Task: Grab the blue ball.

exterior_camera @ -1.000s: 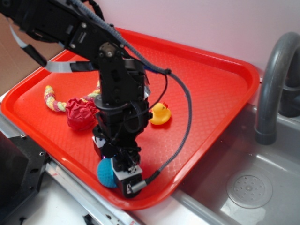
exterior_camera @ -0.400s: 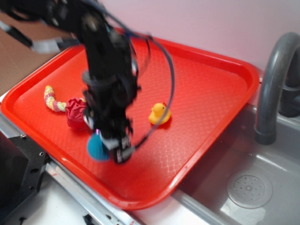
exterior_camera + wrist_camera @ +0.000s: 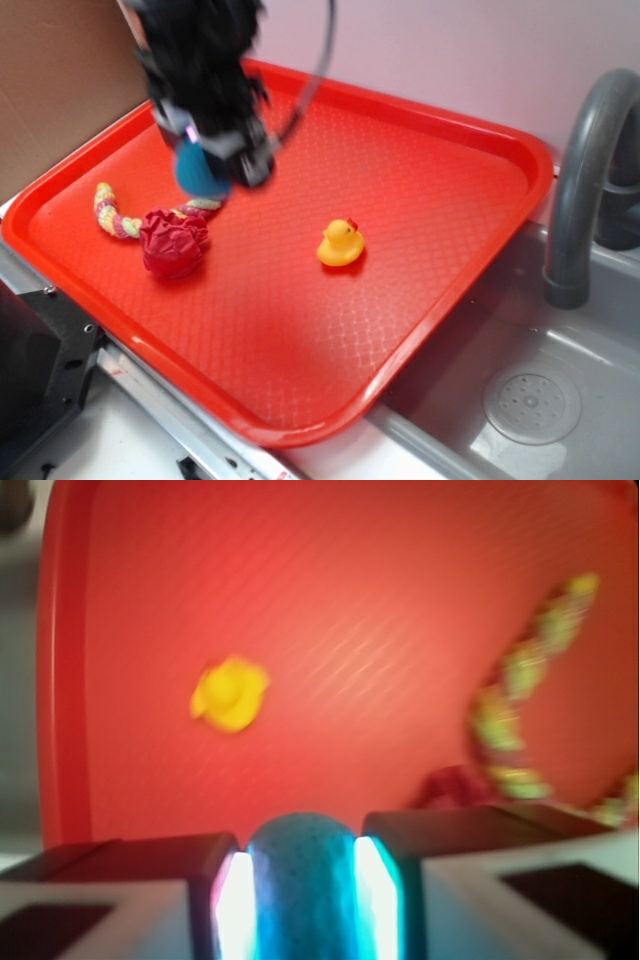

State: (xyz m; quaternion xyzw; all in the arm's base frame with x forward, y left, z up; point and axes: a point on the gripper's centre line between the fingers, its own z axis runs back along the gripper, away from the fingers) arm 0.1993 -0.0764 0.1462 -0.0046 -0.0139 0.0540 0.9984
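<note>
The blue ball [image 3: 200,170] hangs in the air above the back left of the red tray [image 3: 430,180], clamped in my gripper [image 3: 215,160]. In the wrist view the ball [image 3: 302,880] fills the gap between both fingers, so my gripper [image 3: 302,865] is shut on it. The arm is blurred by motion in the exterior view.
A yellow rubber duck [image 3: 341,243] sits mid-tray. A dark red wrinkly cloth lump [image 3: 172,240] and a yellow-green knotted rope [image 3: 115,215] lie at the tray's left, below the gripper. A grey sink [image 3: 530,400] and its faucet [image 3: 585,170] are on the right.
The gripper has risen from the tray's front edge and swung back and left, carrying the blue ball up with it. The duck, cloth and rope stay put.
</note>
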